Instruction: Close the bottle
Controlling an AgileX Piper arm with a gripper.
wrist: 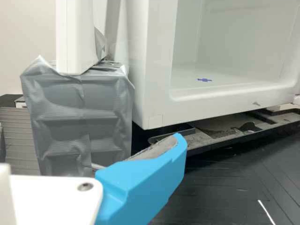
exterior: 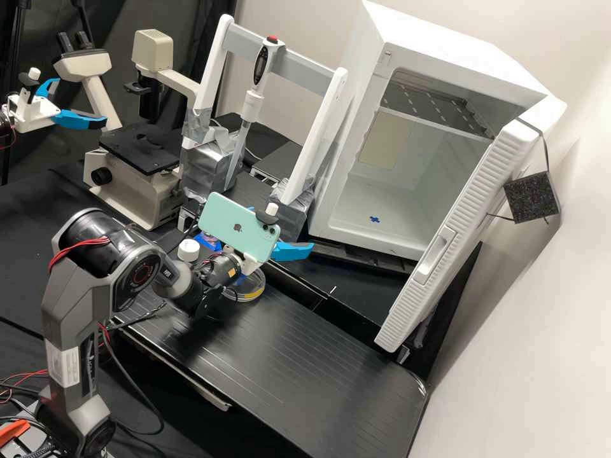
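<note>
Blue fingers (exterior: pixel 293 252) spread, the tool (exterior: pixel 282 228) hangs empty before the white cabinet (exterior: pixel 439 38), a white cap (exterior: pixel 188 249) near the arm (exterior: pixel 69 305).

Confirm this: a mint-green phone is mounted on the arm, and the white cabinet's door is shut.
Wrong about the door: the high view shows the door of the white cabinet standing open. The mint-green phone is mounted on the arm.

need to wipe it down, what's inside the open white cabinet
Inside the cabinet: a small blue piece on its floor, a perforated shelf up high. The door hides part of the interior.
</note>
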